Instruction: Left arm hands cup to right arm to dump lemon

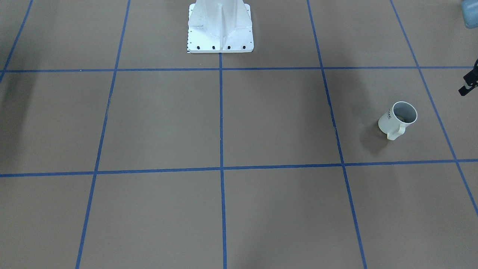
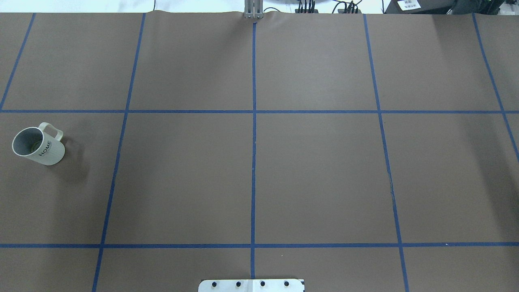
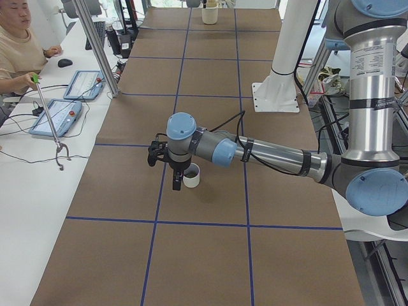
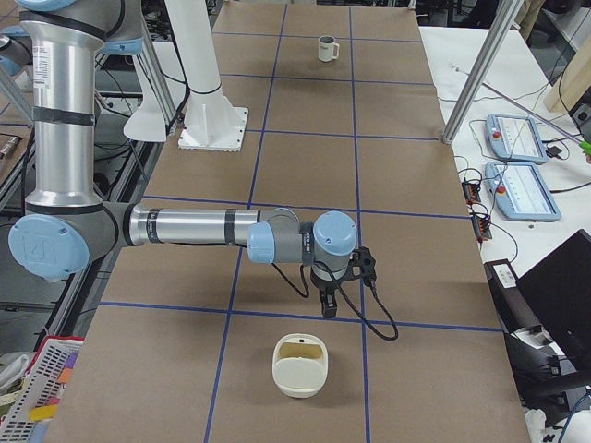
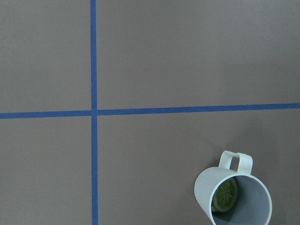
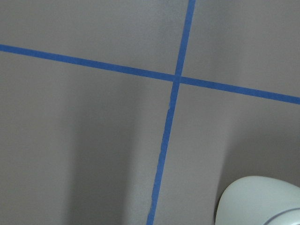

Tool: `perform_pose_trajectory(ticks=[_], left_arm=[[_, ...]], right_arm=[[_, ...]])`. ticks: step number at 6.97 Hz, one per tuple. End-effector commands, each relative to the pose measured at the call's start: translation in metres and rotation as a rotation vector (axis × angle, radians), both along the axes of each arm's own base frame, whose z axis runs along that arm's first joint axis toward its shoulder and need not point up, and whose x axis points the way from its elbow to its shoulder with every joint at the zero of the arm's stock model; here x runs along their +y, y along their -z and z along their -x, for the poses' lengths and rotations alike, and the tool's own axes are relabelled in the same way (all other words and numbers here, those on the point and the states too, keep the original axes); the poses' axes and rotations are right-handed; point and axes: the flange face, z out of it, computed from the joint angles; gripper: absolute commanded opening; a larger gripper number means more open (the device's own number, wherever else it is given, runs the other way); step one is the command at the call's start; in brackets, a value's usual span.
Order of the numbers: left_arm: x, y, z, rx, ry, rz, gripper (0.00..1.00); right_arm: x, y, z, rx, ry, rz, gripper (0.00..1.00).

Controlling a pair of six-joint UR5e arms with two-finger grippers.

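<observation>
The cream-white cup (image 2: pixel 38 146) stands upright on the brown table at my far left, lettering toward me and handle away. The lemon (image 5: pixel 225 196) lies inside it as a yellow-green slice. In the front-facing view the cup (image 1: pixel 397 119) is on the right, and a black part of my left gripper (image 1: pixel 469 81) pokes in at the edge. From the table's left end, my left gripper (image 3: pixel 176 183) hangs close beside the cup (image 3: pixel 190 175); I cannot tell whether it is open or shut. My right gripper (image 4: pixel 325 305) hovers over the far end of the table; its state is unclear too.
A cream rounded container (image 4: pixel 297 366) sits near my right gripper, also at the right wrist view's corner as the container (image 6: pixel 258 201). The white robot pedestal (image 1: pixel 220 30) stands mid-table. A seated person (image 3: pixel 19 44) holds a grabber stick beside pendants (image 3: pixel 56 116).
</observation>
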Motion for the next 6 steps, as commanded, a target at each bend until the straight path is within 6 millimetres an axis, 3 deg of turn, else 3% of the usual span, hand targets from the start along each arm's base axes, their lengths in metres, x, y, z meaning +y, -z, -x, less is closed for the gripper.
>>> perform_pose_trajectory(ticks=[1, 2, 3, 4, 5, 6], left_arm=[[0.009, 0.018, 0.0, -0.012, -0.006, -0.005, 1.0], [0.014, 0.012, -0.003, -0.005, -0.013, 0.007, 1.0], [0.011, -0.007, -0.005, -0.006, -0.023, 0.031, 1.0], [0.011, -0.018, -0.032, -0.01, -0.081, 0.042, 1.0], [0.012, -0.025, -0.097, -0.014, -0.206, 0.028, 1.0], [0.012, -0.036, -0.132, -0.008, -0.222, 0.063, 1.0]], right_arm=[[-0.002, -0.007, 0.001, -0.006, -0.009, -0.026, 1.0], [-0.002, -0.006, 0.001, -0.01, -0.01, -0.026, 1.0], [-0.002, -0.006, 0.001, -0.013, -0.009, -0.027, 1.0], [-0.002, -0.006, 0.003, -0.011, -0.006, -0.027, 1.0], [-0.002, -0.005, 0.003, -0.011, -0.004, -0.032, 1.0], [-0.003, -0.004, 0.004, -0.013, -0.002, -0.035, 1.0]])
